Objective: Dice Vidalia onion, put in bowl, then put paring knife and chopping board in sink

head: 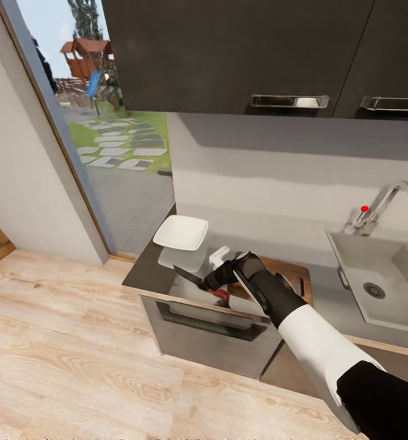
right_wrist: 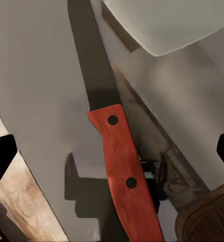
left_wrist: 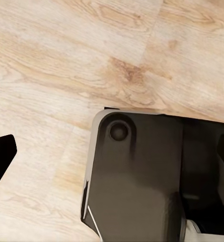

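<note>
Small paring knife with dark pointed blade and orange-red riveted handle [right_wrist: 123, 169] lay flat on the reflective dark grey surface [head: 148, 273], between the shallow white square bowl [head: 181, 233] and the brown wooden chopping board [head: 294, 275]. Judged light, stiff and thin, hard to lift from a slick top; best taken across the handle, clear of the sharp blade. Right end effector [head: 209, 285] hovered directly over the handle, fingers spread wide on either side, nothing clamped, contact unclear. Left end effector's state: open and empty.
</note>
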Tool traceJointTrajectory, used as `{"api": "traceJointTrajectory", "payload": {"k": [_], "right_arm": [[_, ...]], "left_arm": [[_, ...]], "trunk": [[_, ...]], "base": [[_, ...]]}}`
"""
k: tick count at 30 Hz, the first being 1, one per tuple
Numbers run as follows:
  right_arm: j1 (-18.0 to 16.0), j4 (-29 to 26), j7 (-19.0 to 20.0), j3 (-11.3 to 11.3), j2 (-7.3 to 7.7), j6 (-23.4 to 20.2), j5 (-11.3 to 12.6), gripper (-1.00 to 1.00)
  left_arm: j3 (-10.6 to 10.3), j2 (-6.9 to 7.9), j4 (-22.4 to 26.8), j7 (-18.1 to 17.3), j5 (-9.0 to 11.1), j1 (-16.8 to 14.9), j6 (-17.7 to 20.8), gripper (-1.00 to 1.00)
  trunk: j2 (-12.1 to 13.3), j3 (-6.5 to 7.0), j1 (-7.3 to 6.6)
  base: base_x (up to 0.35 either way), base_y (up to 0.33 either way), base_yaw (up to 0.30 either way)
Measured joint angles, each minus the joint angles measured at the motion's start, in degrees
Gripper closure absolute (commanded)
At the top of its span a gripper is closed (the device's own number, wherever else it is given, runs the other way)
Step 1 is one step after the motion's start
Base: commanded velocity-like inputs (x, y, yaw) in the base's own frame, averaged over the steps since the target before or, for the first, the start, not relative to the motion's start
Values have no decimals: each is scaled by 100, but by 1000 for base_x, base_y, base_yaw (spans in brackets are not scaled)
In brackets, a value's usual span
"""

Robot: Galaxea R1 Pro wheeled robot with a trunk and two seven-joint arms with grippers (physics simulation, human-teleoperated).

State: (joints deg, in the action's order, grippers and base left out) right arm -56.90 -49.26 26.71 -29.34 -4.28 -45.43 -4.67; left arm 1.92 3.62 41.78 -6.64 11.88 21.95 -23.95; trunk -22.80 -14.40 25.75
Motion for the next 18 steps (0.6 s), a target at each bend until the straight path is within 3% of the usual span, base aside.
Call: {"api": "traceJointTrajectory", "payload": {"k": [10,18], "right_arm": [[0,0,136,0,30,41,-2,-100],[0,1,139,0,35,41,-1,-100]], "left_arm": [[0,0,-7,0,0,0,0,-100],[0,0,-35,0,-8,-2,0,-100]], "trunk": [[0,-76,0],[0,-137,0]], "base": [[0,-9,0],[0,-95,0]]}}
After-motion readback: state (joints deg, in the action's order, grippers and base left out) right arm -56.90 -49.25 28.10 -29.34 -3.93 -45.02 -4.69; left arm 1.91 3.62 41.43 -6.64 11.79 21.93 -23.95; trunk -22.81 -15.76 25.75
